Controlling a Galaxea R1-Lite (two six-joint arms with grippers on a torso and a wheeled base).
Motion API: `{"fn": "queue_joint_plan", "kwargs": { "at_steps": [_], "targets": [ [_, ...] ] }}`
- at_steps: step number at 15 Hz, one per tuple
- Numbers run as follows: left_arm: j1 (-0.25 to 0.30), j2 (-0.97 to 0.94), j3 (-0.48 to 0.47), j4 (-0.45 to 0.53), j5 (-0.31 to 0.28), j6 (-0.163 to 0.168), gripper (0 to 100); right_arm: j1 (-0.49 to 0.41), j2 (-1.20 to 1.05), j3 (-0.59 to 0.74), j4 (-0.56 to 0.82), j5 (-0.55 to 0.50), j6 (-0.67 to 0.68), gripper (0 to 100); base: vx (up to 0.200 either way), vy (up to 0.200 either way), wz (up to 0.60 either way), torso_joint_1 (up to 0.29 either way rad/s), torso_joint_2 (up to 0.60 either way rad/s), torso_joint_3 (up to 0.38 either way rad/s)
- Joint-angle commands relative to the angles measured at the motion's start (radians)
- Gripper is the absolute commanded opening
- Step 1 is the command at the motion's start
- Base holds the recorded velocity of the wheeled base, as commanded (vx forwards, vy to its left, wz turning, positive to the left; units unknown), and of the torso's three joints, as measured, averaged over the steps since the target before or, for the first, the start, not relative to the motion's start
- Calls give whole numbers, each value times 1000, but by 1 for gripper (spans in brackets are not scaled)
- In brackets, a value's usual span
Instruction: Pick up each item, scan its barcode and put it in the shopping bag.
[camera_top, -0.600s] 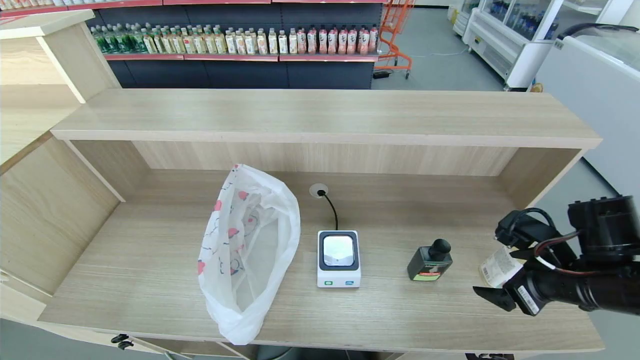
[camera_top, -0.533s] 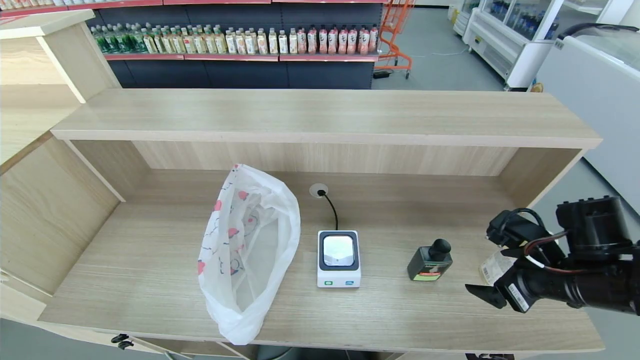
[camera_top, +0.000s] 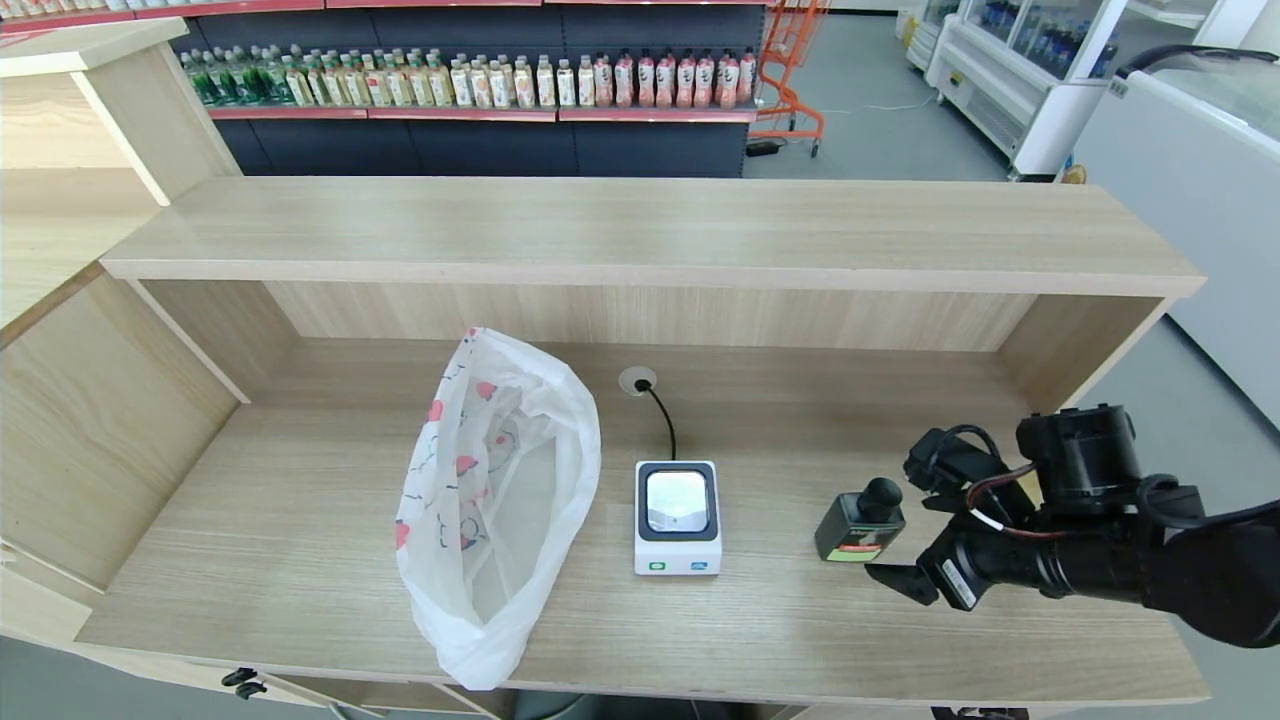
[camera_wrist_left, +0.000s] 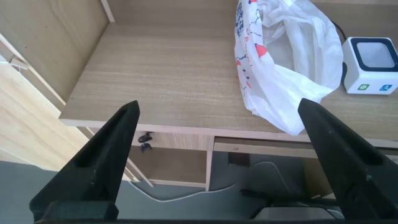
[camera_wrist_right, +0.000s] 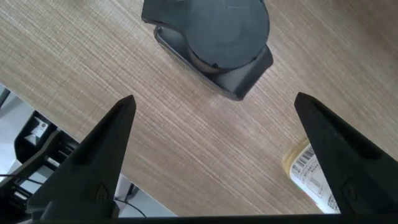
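Hovering close by the dark bottle (camera_top: 860, 527) near the desk's (camera_top: 300, 560) right edge, right gripper (camera_wrist_right: 214, 102) is held spread | pale labelled item (camera_wrist_right: 309, 174), possibly another bottle, is laid beside | scanner (camera_top: 677, 515) is set mid-desk, shopping bag (camera_top: 495, 500) leftward | left gripper (camera_wrist_left: 217, 115) is held spread off the front edge.

Qty: 1 bag (camera_top: 495, 500), 1 scanner (camera_top: 677, 517), 2 items (dark bottle (camera_top: 858, 527), labelled bottle (camera_wrist_right: 309, 177)).
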Motion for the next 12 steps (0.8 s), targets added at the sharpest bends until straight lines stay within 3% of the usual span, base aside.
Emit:
{"fn": "queue_joint_plan", "kwargs": {
  "at_steps": [1,12],
  "targets": [
    [0,0,0,0,0,0,100,18,55,-25,-3,2,1,100,0,0,0,0,0,0],
    [0,0,0,0,0,0,100,84,233,-142,-140,4,-35,100,0,0,0,0,0,0]
  ]
}}
